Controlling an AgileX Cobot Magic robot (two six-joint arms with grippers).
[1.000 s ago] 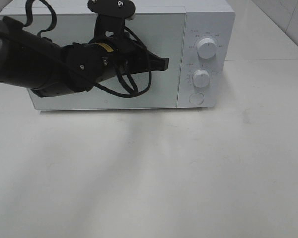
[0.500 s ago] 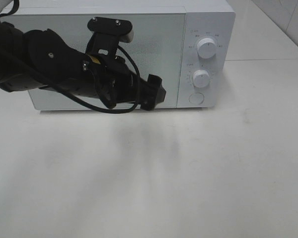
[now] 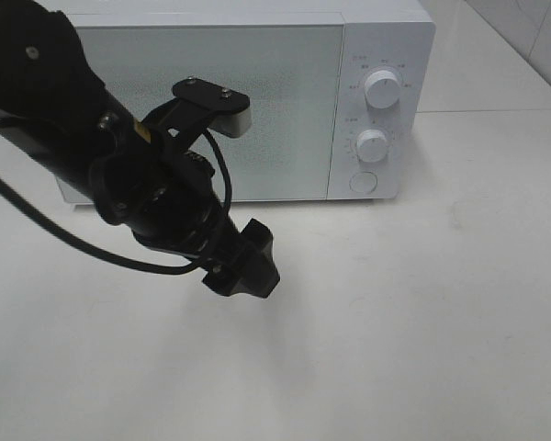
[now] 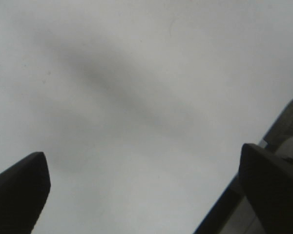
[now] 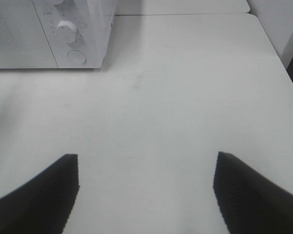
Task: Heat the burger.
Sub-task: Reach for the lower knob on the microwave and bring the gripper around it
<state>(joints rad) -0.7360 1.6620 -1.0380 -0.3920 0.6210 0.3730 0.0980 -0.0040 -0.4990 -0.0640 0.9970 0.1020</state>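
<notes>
While our left gripper (image 4: 141,165) and right gripper (image 5: 145,161) both stand spread and empty, we count one closed microwave (image 3: 211,101), two knobs (image 3: 382,87), one desk (image 3: 413,331).

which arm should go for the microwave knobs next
Right, most likely. The right gripper, fingers open, faces the knobs on its own side of the microwave. The left gripper hangs open before the door, aimed down at the table.
</notes>
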